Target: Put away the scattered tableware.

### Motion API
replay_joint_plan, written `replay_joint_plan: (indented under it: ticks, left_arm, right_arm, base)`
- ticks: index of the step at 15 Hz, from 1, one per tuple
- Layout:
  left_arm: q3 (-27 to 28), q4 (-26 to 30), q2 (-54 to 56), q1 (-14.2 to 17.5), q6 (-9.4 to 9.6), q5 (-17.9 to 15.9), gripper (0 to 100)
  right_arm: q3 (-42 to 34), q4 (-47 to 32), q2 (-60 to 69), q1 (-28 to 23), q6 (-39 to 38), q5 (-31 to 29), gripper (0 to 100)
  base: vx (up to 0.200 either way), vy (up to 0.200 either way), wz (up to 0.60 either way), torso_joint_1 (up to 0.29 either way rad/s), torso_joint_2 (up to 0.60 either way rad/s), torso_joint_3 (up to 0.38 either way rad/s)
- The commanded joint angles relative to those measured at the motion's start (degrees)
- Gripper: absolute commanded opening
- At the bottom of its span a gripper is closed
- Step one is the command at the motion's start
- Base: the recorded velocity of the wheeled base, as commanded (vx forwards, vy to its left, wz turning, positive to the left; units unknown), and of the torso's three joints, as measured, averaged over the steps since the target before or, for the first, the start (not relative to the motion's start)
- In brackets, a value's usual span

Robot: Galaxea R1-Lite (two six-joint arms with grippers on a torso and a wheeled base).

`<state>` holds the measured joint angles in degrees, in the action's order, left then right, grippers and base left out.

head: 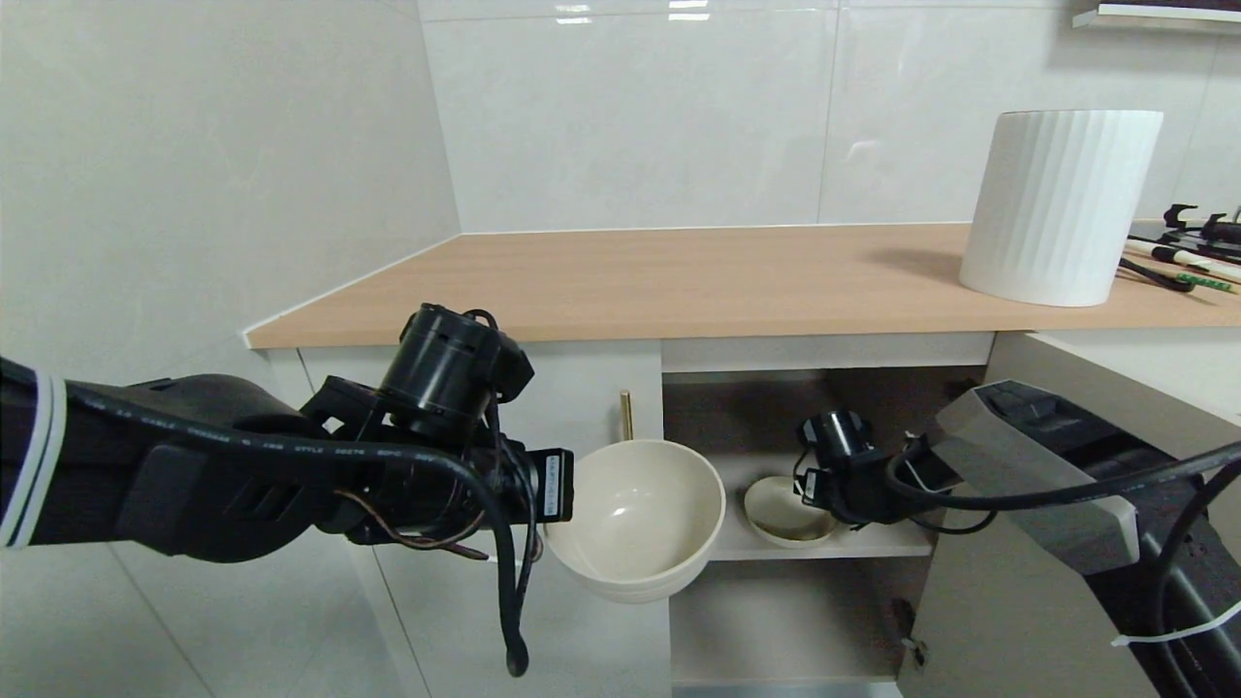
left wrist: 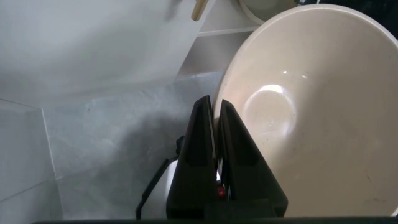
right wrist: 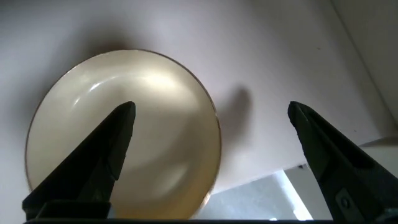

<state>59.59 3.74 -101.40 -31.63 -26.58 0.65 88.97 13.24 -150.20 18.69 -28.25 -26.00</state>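
Observation:
A large cream bowl (head: 635, 519) hangs in the air in front of the open cabinet, tilted toward me. My left gripper (left wrist: 216, 107) is shut on its rim, and the bowl (left wrist: 311, 118) spreads out past the fingers in the left wrist view. A small cream dish (head: 783, 509) sits on the cabinet's middle shelf (head: 834, 543). My right gripper (right wrist: 211, 115) is inside the cabinet just over that dish (right wrist: 124, 137), its fingers wide open and apart from it.
The wooden countertop (head: 679, 276) carries a white ribbed container (head: 1062, 204) at the right, with utensils (head: 1188, 257) beyond it. The cabinet door (head: 1018, 582) stands open at the right. A gold handle (head: 626, 415) sticks up behind the bowl. A lower shelf (head: 776, 630) lies beneath.

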Motion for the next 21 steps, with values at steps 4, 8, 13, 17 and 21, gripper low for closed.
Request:
replay_joint_plan:
  ticks: [4,8,13,17,21]
  left_arm:
    - [1.32,0.12,-4.86,-4.93,0.12,1.29,0]
    - [1.32,0.12,-8.99,-7.21,0.12,3.75,0]
    - [1.06,0.12,-9.96,-9.67,0.03,5.68,0]
    - [0.88,0.04,-9.78,-10.90,-0.06,7.79,0]
    - [0.88,0.04,-9.43,-11.34,-0.14,8.06,0]
  right_arm:
    - [-19.88,-0.49,23.02,2.76,1.97,6.23,100]
    - [-27.62,-9.81,42.62,8.12,3.99,13.52,100]
    - [-28.41,-23.61,51.76,17.87,3.72,18.36,100]
    - [-29.64,-23.61,50.44,22.18,3.64,18.27,100]
    - [-29.20,-22.99,44.56,22.80,3.28,18.36,100]
  base:
    - [0.000,0.000,0.00,0.000,0.00,0.000]
    - [0.000,0.000,0.00,0.000,0.00,0.000]
    - [0.000,0.000,0.00,0.000,0.00,0.000]
    - [0.000,0.000,0.00,0.000,0.00,0.000]
    - [0.000,0.000,0.00,0.000,0.00,0.000]
